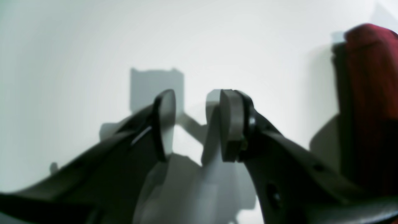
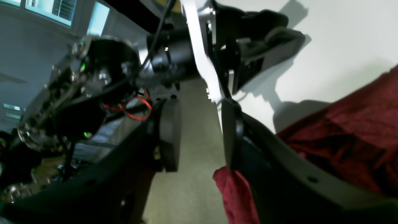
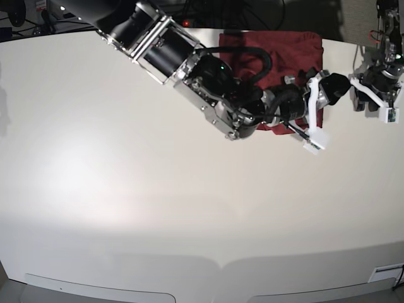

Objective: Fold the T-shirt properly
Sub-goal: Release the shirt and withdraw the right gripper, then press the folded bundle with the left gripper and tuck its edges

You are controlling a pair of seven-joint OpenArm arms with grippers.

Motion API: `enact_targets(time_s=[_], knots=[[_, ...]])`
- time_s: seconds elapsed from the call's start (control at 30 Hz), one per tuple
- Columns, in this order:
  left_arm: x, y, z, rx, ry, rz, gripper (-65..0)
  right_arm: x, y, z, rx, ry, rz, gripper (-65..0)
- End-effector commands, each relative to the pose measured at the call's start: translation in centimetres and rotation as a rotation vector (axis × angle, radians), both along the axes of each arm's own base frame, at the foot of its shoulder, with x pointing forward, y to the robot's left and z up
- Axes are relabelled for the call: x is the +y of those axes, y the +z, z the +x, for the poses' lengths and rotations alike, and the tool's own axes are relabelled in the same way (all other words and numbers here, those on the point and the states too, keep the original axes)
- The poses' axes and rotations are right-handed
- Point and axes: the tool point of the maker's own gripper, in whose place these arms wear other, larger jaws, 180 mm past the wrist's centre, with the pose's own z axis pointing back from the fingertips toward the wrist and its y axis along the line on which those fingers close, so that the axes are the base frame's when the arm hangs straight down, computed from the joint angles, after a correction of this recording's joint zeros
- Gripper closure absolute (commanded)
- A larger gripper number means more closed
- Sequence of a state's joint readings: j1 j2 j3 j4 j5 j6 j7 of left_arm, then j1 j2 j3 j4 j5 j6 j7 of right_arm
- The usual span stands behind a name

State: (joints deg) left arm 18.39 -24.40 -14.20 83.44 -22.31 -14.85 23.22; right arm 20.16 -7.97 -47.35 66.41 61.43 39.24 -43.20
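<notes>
Your right gripper reaches across white worktop over T-shirt's near edge — jaws spread, nothing between them. T-shirt, maroon, lies bunched at worktop's far edge, right of centre. Your left gripper just beyond T-shirt's right side — jaws apart, holding nothing.

Wide free table up front; T-shirt + arms crowding far edge
</notes>
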Motion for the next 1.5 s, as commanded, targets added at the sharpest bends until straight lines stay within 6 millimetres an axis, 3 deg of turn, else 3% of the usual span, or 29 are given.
enact_targets(time_s=[0.0, 0.23, 0.4, 0.47, 0.7, 0.93, 1.1, 1.27, 1.47], knots=[[0.8, 1.5, 1.0, -0.043, 0.003, 0.006, -22.8, 0.7, 3.3, 1.4, -0.067, -0.011, 0.082, -22.0], [-0.8, 2.9, 1.4, -0.037, -0.006, -0.09, -22.7, -2.1, 5.1, 6.3, -0.287, -0.057, -0.028, -22.0], [-3.9, 5.5, 2.1, -0.071, -0.055, -0.188, -22.7, -6.7, 2.8, 8.9, -0.26, -0.054, -0.22, -22.1], [-5.0, 6.6, 1.8, -0.095, -0.082, -0.211, -22.7, -7.6, 2.8, 9.6, -0.241, -0.075, -0.227, -22.0], [-9.5, 8.0, -1.7, -0.101, -0.189, -0.262, -22.7, -15.2, -0.9, 12.5, -0.197, -0.207, -0.352, -22.0], [-14.3, 7.2, -4.5, -0.097, -0.21, -0.38, -22.7, -20.3, -3.4, 13.0, -0.188, -0.244, -0.469, -22.0], [-16.6, 7.0, -5.3, -0.104, -0.249, -0.415, -22.7, -21.6, -4.0, 13.2, -0.185, -0.265, -0.492, -22.0], [-20.7, 8.0, -6.0, -0.088, -0.376, -0.456, -22.8, -21.9, -4.4, 13.9, -0.205, -0.305, -0.501, -22.0], [-24.2, 8.2, -6.5, -0.104, -0.51, -0.35, -22.8, -22.0, -4.5, 14.2, -0.219, -0.321, -0.506, -22.1]])
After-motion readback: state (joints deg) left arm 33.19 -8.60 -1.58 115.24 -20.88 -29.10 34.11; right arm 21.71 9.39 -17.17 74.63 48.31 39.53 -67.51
